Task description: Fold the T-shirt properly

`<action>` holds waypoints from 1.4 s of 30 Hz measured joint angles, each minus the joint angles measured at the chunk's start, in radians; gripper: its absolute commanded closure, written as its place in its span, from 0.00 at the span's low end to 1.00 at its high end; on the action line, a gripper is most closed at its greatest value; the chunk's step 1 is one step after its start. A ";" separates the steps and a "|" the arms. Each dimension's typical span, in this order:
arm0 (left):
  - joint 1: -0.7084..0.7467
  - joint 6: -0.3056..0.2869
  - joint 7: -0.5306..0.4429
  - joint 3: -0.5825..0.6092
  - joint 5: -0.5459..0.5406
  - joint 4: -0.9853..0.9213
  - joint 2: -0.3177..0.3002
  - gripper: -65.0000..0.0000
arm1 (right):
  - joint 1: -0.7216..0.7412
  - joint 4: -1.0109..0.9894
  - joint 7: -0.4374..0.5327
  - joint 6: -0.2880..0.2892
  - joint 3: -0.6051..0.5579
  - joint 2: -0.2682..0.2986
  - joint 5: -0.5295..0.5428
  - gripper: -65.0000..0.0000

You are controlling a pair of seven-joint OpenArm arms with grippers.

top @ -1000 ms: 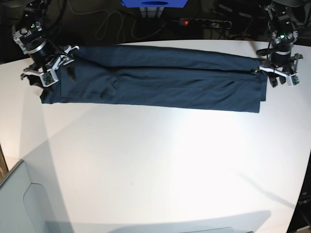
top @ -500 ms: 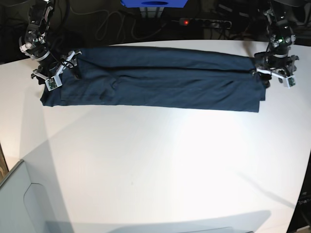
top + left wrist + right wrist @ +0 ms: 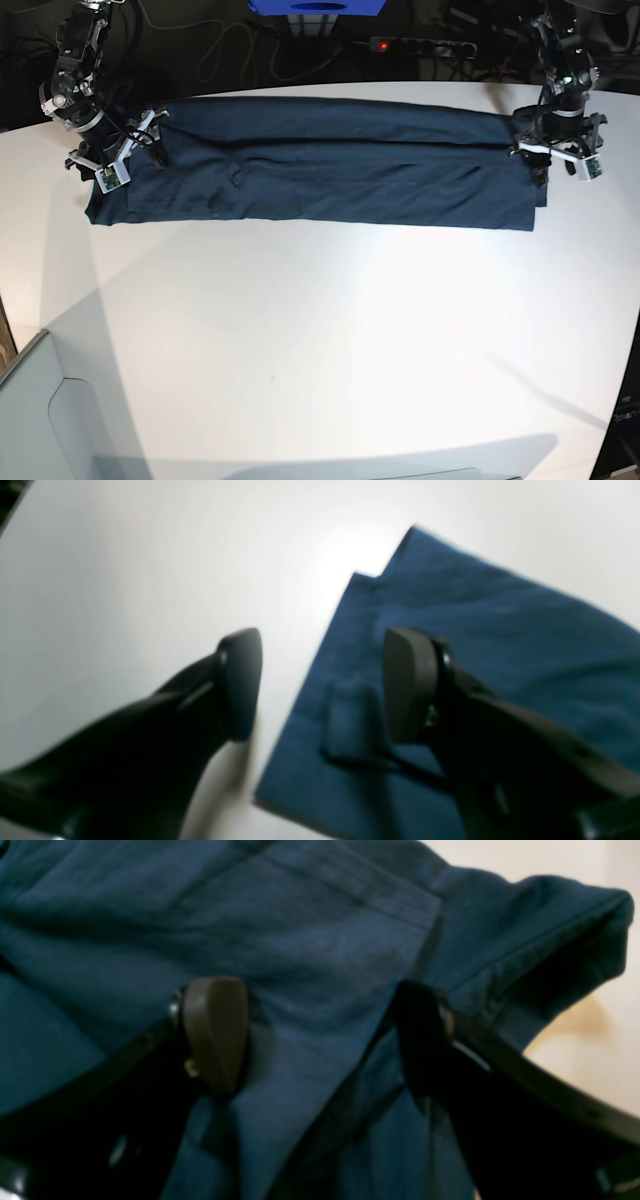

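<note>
Still off the table: left gripper [image 3: 320,685] and right gripper [image 3: 320,1037], both spread, empty. Could snag shirt [image 3: 330,170], undoing fold.

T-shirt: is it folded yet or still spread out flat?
Partly folded. The T-shirt lies on the table as a long narrow band, with lengthwise creases and layered edges showing at its end; no crosswise fold yet.
</note>
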 measured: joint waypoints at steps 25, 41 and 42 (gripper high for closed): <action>-0.039 0.006 -0.006 0.086 0.003 -0.116 0.013 0.43 | 0.022 -0.003 -0.008 0.000 -0.023 0.006 -0.003 0.33; -0.038 0.003 -0.007 0.086 0.011 -0.115 0.013 1.00 | 0.030 -0.003 -0.012 0.000 -0.022 0.011 -0.010 0.33; -0.038 0.003 -0.006 0.086 0.011 -0.113 0.013 1.00 | 0.030 -0.003 -0.012 0.000 -0.022 0.011 -0.010 0.33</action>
